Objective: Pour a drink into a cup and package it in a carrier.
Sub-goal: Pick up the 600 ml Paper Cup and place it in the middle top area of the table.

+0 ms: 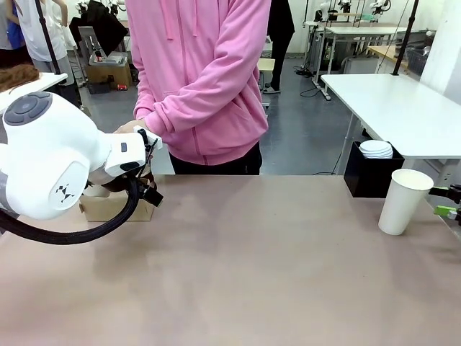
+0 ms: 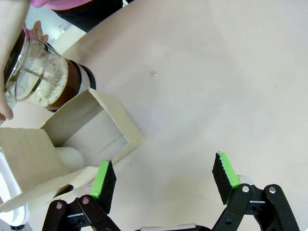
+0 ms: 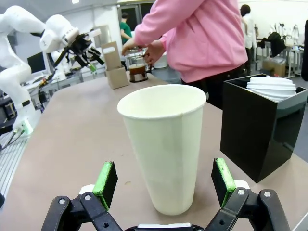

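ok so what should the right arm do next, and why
Probably ease the right gripper forward and close it on the paper cup: its jaws stand open facing the upright cup, not yet touching it, while the person holds the coffee jug at the far side.

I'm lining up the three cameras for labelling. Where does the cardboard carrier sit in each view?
Front view: carrier at the left, mid-height, partly hidden behind the left arm.
Left wrist view: lower left, just past the left gripper, jaws open, beside the glass jug.
Right wrist view: small, upper left, far off.
Shared landmark: the person's pink top, just beyond the carrier.
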